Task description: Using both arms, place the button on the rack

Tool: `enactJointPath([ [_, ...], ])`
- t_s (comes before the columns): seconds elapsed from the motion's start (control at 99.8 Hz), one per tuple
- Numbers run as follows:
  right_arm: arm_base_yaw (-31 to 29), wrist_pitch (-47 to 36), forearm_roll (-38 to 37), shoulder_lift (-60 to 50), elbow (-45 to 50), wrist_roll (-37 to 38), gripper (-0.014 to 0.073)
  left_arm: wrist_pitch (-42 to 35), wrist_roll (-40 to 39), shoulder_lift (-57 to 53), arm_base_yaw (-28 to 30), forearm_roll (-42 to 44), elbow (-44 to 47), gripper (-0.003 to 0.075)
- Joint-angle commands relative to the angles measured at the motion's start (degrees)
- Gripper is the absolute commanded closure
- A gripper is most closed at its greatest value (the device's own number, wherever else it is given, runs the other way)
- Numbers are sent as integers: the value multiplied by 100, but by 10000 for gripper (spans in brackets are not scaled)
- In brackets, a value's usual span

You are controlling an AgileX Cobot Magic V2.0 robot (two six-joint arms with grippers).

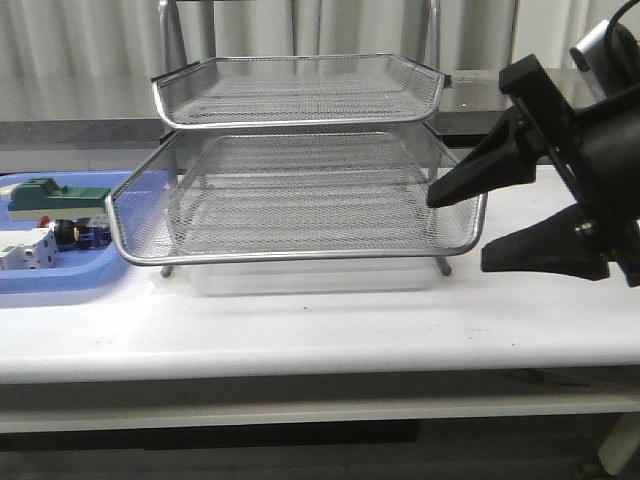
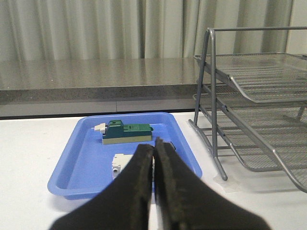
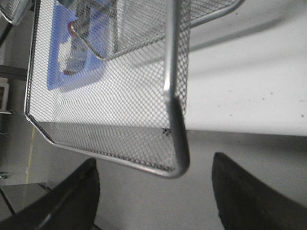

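Note:
The button (image 1: 75, 235) lies in the blue tray (image 1: 60, 272) at the far left, between a green-topped block (image 1: 55, 195) and a white block (image 1: 28, 250). The silver wire-mesh rack (image 1: 300, 252) stands mid-table with a lower tier slid forward. My right gripper (image 1: 458, 232) is open and empty, its fingers on either side of that tier's front right corner (image 3: 178, 165) without touching it. My left gripper (image 2: 154, 146) is shut with nothing between the jaws, high above the table and well back from the blue tray (image 2: 91, 158). In the left wrist view the button is hidden behind the fingers.
The green-topped block (image 2: 127, 132) and white block (image 2: 120, 165) sit in the tray in the left wrist view, with the rack frame (image 2: 211, 105) beside it. A grey ledge and curtain run behind the table. White tabletop (image 1: 300, 320) lies in front of the rack.

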Motion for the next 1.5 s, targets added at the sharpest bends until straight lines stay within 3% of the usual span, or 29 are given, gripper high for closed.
enactJointPath([
  [0.0,-9,85,-653,-566,-78,562,85,-415,-51,-169,16,6,258,716],
  [0.22,-9,-335,-2397,-1902,-86,1813,87,-415,-51,-169,16,6,258,716],
  [0.441,-20,-316,-4743,-3070,-189,3581,87,-415,-51,-169,16,6,258,716],
  [0.692,-20,595,-7710,-4009,-714,5792,87,-415,-51,-169,16,6,258,716],
  [0.842,-20,1348,-8949,-4357,-1074,6508,87,-415,-51,-169,16,6,258,716],
  [1.022,-20,1994,-9654,-4584,-1284,6928,87,-415,-51,-169,16,6,258,716],
  [1.223,-20,2076,-9722,-4686,-1289,6933,108,-415,-51,-169,16,6,258,716],
  [1.313,-20,2076,-9722,-4686,-1289,6933,213,-415,-51,-169,16,6,258,716],
  [1.493,-20,2071,-9717,-4686,-1289,6933,536,-415,-51,-169,16,6,258,716],
])
